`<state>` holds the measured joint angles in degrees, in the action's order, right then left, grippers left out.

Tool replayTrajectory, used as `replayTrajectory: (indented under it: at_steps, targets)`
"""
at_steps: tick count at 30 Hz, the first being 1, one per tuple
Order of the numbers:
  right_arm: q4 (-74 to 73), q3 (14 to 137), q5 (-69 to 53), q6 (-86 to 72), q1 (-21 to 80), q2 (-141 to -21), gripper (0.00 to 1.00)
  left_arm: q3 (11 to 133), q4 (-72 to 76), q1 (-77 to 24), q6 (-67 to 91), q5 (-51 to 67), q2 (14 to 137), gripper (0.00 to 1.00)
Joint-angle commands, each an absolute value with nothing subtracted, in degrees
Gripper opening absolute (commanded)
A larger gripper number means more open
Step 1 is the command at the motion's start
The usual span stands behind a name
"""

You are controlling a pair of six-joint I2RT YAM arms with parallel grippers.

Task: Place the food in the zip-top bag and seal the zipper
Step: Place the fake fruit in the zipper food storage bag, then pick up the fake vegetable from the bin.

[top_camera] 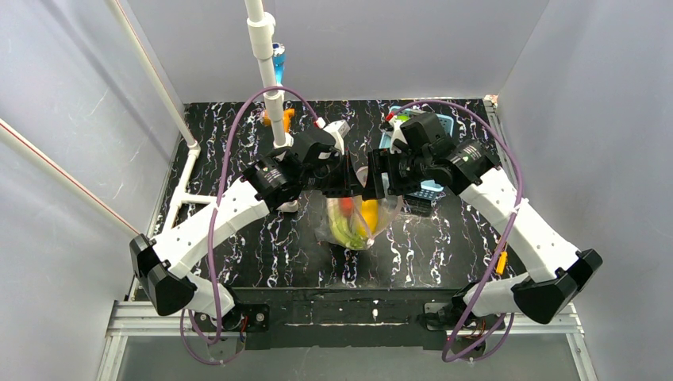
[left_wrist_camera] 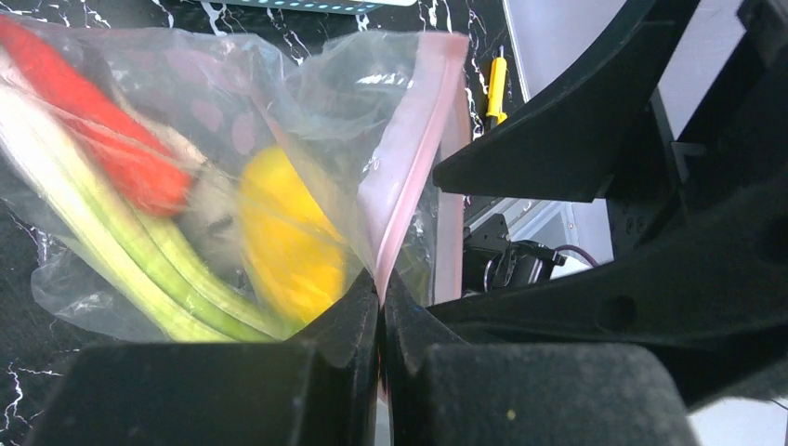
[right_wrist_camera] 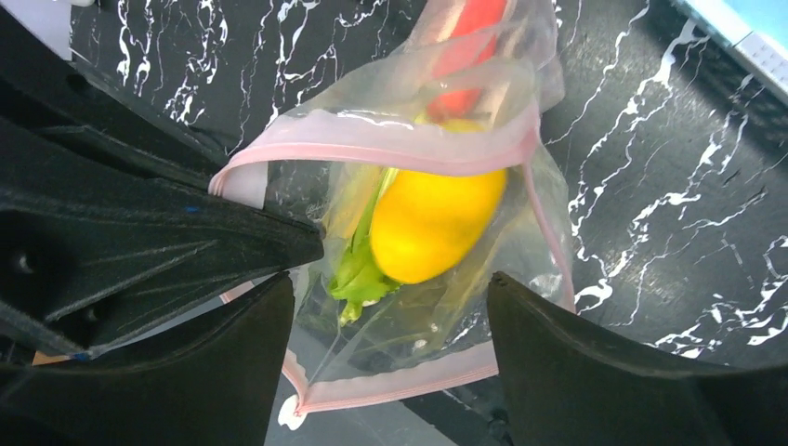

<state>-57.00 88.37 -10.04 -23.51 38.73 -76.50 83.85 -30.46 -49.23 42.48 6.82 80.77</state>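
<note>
The clear zip-top bag hangs between my two grippers over the middle of the table. It holds a long white-green leek, a red chilli and a yellow fruit. My left gripper is shut on the pink zipper strip at one side of the mouth. My right gripper is open, its fingers on either side of the bag's mouth without pinching it. The mouth gapes open, with the zipper's two sides apart. In the top view the grippers meet above the bag.
The light-blue slotted basket stands at the back right under my right arm, with small green and red items at its far end. A white pipe post stands at the back centre. White walls enclose the black marbled table.
</note>
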Motion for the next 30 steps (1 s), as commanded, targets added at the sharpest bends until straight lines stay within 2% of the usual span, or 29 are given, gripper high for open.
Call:
replayTrajectory:
  at_steps: [1,9,19,26,30]
  targets:
    - [-54.5,88.9,-8.3,-22.2,39.1,-73.5,0.86,85.5,-30.2,-48.9,42.2,6.1,77.8,0.0]
    - [-53.2,91.1,-7.8,-22.0,39.1,-70.2,0.88,84.6,-30.4,-48.8,42.1,5.0,77.2,0.0]
    - [-54.4,99.9,-2.2,-19.8,39.0,-64.6,0.9,84.1,-30.5,-48.9,41.9,4.3,77.3,0.0]
    - [-49.6,94.1,13.8,-25.0,36.5,-58.7,0.96,83.5,-31.1,-48.8,41.8,3.9,76.6,0.0]
    - [-51.2,93.7,17.8,-28.4,29.0,-58.3,0.95,82.5,-31.2,-48.8,41.6,2.6,75.2,0.0]
